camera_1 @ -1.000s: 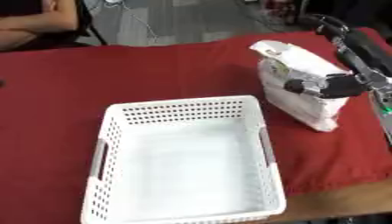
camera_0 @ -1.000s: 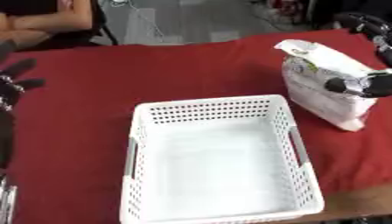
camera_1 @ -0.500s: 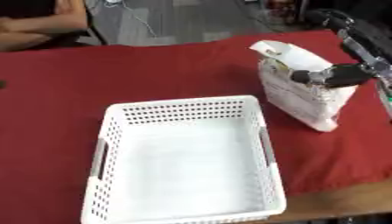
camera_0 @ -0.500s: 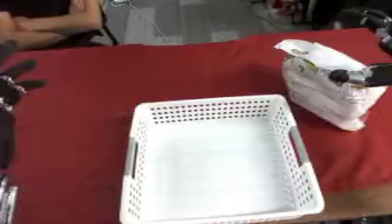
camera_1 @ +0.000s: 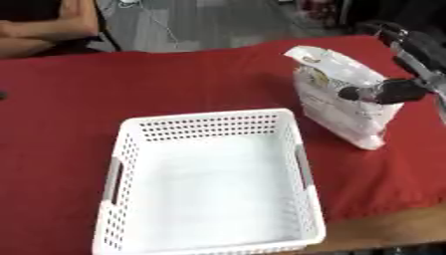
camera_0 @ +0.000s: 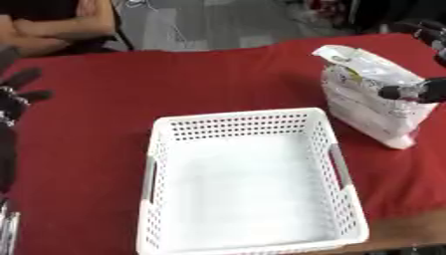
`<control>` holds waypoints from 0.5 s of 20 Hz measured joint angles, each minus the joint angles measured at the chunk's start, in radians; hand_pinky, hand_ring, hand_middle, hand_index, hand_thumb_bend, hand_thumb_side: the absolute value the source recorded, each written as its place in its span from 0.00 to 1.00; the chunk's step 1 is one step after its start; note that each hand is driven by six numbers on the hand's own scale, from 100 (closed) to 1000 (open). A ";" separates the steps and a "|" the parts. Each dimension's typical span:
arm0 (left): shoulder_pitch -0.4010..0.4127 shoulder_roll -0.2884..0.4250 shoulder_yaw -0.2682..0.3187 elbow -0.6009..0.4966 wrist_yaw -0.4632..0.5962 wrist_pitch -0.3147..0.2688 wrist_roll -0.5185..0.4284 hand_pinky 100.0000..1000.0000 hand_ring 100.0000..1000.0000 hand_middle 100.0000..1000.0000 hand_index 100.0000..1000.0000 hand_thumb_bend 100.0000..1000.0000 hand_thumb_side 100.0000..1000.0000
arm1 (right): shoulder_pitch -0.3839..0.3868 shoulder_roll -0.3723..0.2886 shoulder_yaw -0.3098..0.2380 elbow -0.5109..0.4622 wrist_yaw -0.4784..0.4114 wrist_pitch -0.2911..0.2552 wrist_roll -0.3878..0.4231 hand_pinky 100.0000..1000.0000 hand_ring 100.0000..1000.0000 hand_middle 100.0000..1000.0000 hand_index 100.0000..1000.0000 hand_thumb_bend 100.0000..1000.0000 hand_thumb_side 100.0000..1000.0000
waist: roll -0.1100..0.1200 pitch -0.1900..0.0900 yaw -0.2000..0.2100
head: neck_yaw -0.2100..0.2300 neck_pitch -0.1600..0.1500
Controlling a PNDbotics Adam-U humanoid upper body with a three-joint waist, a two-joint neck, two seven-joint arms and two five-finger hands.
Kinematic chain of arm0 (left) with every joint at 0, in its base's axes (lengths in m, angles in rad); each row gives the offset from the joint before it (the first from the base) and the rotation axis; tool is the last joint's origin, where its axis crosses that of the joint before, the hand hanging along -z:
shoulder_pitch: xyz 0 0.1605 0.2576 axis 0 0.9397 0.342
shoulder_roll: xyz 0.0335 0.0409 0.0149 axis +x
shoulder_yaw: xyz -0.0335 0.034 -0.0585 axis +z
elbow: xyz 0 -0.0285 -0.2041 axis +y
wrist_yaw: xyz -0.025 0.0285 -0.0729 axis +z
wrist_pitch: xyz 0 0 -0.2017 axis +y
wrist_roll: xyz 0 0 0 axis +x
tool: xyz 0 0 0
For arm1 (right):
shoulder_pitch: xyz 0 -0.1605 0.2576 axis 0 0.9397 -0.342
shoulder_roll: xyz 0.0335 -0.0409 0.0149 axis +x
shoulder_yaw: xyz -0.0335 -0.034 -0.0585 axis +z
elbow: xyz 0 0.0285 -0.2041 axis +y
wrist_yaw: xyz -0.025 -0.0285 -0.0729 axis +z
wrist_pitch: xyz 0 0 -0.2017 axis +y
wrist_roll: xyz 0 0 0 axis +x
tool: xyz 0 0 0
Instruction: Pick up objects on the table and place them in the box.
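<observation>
Right hand: my right hand (camera_1: 393,91) comes in from the right edge and sits against the upper side of the white bag; one dark finger lies across the bag's face, and the rest stays clear of it. It is still open round the bag's top part, and the far fingers are in view.
Left hand: my left hand (camera_0: 17,92) shows at the left edge of the left eye view, fingers spread and relaxed, holding nothing, well apart from everything.
Bag: the white plastic bag (camera_1: 340,98), with a small yellow-green print near its top, stands tilted on the worktop just right of the basket's far right corner. Its crumpled top points toward the far side, its bottom corner rests on the cloth near the basket's right wall. It is not yet off the cloth.
Basket: the white perforated basket (camera_0: 338,170) sits in the middle, near the front edge, with grey handle slots on both long sides. Nothing lies inside it.
Worktop: the red cloth-covered worktop (camera_0: 96,129) carries only the bag and the basket as far as I see.
Step in hand: I judge this to be the grasp on the bag, before any carry.
Next move: it calls for closing the hand and lifting the bag high enough to clear the basket's right rim, then shifting left over the open middle and lowering. The bag is soft and may sag or swing, so the bottom corner could catch the rim.
</observation>
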 measured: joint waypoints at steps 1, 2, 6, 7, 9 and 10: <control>0.000 0.000 0.000 0.000 0.000 0.000 0.000 0.71 0.85 0.98 0.95 0.73 1.00 | 0.000 -0.001 0.000 0.005 0.006 -0.001 0.001 0.88 0.91 0.93 1.00 0.80 0.74 | 0.000 0.000 0.000 | 0.000 0.000; 0.000 0.000 0.000 0.000 0.000 0.000 -0.001 0.71 0.85 0.98 0.95 0.73 1.00 | 0.003 -0.001 0.000 0.010 0.011 -0.002 0.002 0.88 0.91 0.93 1.00 0.80 0.74 | 0.000 0.000 0.000 | 0.000 0.000; 0.000 0.000 0.000 0.000 0.000 0.001 -0.004 0.71 0.85 0.98 0.95 0.73 1.00 | 0.008 -0.001 0.000 0.030 0.032 -0.006 0.006 0.88 0.91 0.92 1.00 0.80 0.73 | 0.000 0.000 0.000 | 0.000 0.000; 0.000 0.000 0.000 0.000 0.000 0.001 -0.005 0.71 0.85 0.98 0.95 0.73 1.00 | 0.009 -0.001 0.000 0.037 0.036 -0.006 0.007 0.88 0.91 0.92 1.00 0.80 0.73 | 0.000 0.000 0.000 | 0.000 0.000; 0.000 0.000 0.000 0.000 0.000 0.001 -0.007 0.71 0.85 0.98 0.95 0.73 1.00 | 0.011 -0.001 0.000 0.051 0.044 -0.006 0.008 0.89 0.91 0.92 1.00 0.80 0.72 | 0.000 0.000 0.000 | 0.000 0.000; 0.000 0.000 0.000 0.000 0.000 0.001 -0.007 0.71 0.85 0.98 0.95 0.73 1.00 | 0.015 -0.001 -0.001 0.059 0.048 -0.007 0.009 0.89 0.91 0.92 1.00 0.80 0.72 | 0.000 0.000 0.000 | 0.000 0.000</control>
